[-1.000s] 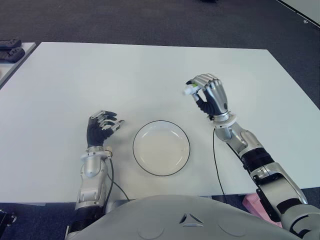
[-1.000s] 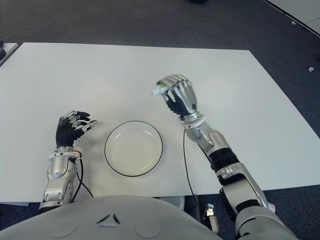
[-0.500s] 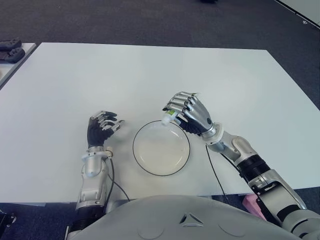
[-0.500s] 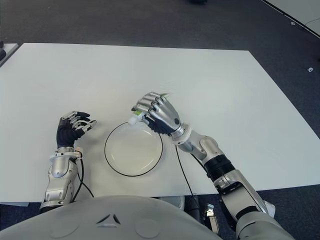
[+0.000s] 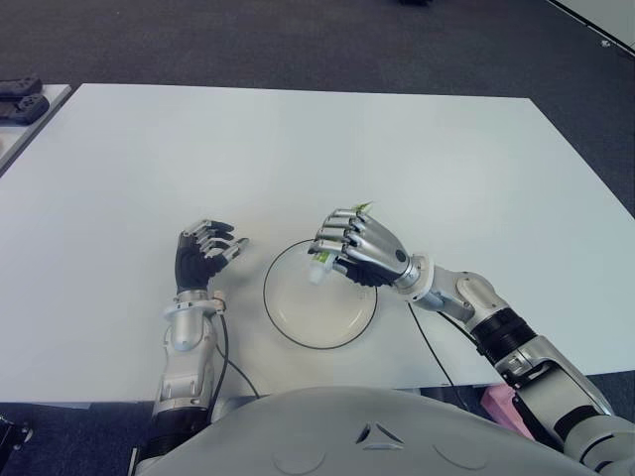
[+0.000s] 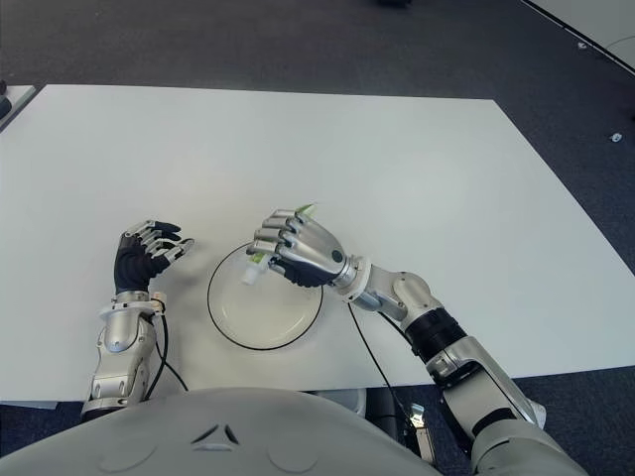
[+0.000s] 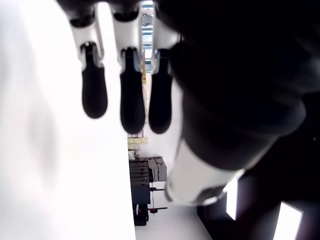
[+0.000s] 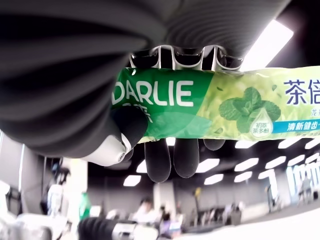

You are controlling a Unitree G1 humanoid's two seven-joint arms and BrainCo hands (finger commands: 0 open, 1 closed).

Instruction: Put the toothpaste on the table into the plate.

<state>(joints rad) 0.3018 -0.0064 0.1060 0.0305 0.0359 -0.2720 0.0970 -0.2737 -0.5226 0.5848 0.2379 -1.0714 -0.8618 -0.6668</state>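
Glossy green toothpaste [image 8: 210,107] tube in metallic right hand [image 5: 355,255]; matt white table [image 5: 298,149].

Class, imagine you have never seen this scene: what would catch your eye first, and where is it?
First, the right hand gripping a green toothpaste tube over the far rim of the black-edged white plate, near the table's front edge. Next, the left hand, empty with fingers loosely curled, showing left of the plate on the white table.
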